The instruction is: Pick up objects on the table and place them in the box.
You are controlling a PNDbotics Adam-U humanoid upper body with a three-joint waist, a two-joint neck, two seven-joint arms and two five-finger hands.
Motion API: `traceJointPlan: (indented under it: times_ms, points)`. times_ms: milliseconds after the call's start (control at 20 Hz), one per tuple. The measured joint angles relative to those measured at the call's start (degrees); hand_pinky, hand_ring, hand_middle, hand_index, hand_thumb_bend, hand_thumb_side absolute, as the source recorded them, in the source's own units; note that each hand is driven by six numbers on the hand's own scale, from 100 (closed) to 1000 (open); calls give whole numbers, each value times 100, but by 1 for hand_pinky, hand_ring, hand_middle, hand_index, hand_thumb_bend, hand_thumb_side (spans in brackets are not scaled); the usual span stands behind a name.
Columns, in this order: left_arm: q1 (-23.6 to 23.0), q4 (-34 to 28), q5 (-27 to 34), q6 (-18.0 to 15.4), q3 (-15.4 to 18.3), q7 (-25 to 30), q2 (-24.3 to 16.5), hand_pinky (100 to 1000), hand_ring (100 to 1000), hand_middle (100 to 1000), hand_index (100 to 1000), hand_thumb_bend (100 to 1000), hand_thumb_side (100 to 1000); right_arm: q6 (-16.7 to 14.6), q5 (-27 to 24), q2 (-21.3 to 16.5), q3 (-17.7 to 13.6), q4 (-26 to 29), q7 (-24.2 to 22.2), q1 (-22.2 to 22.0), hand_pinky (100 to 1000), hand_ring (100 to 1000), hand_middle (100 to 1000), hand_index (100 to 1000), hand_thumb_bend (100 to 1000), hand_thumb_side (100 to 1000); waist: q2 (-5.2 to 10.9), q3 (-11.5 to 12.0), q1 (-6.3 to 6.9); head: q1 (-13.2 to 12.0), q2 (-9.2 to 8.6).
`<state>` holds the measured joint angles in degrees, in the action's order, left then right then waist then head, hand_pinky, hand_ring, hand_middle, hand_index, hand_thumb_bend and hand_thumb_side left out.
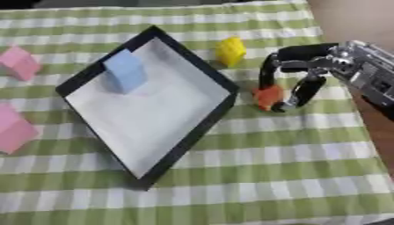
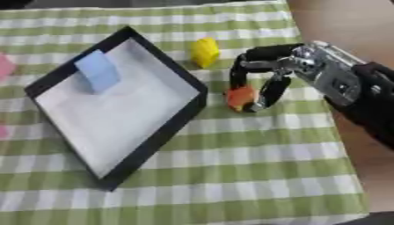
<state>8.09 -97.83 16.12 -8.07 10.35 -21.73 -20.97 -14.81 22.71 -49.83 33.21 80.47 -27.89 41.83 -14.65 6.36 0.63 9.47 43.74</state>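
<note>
Right hand [image 1: 308, 70]: in from the right side, black fingers [image 1: 301, 93] curled down around the orange block [image 1: 268, 96], thumb side on the near right of it, so pinching it by the look of things.
Orange block: seen against the green checked cloth [image 1: 254, 176], just off the right corner of the box, between the curled fingers. Lifted or resting on the cloth? Can't tell.
Box [image 1: 188, 140]: shallow, black rim, white inside, sitting cornerwise on the cloth like a diamond.
Blue block [image 1: 125, 70]: already inside the box, standing upright near the far corner.
Yellow block [image 1: 230, 51]: on the cloth just beyond the box's upper right edge, near the hand but apart from it.
Pink blocks: two of them left of the box, one [image 1: 19, 62] up near the far left, another [image 1: 14, 129] lower down at the left edge, both outside it.
Bench: bare brown surface [image 2: 338, 22] showing past the cloth on the right.
Left hand: nowhere in either view.
</note>
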Motion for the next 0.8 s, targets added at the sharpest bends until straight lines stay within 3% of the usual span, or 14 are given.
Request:
traceJointPlan:
  times_ms: [250, 450, 800]
  points:
    - [-1, 0, 1, 1, -2, 2, 33, 815, 789, 829, 822, 111, 842, -158, 114, 79, -3, -82, 450, -41, 756, 564, 378, 526, 276, 100, 0, 1, 17, -13, -1]
    - [-2, 0, 2, 2, -5, 7, 33, 815, 789, 828, 822, 111, 844, -162, -37, 76, -21, -12, 672, -129, 761, 565, 380, 533, 239, 100, -2, 0, 17, -16, -1]
    - [-9, 0, 2, -2, -15, 21, 33, 816, 790, 828, 822, 111, 842, -60, -652, -372, -258, 895, 587, -205, 770, 576, 406, 561, 207, 100, -2, -10, 17, -18, 2]
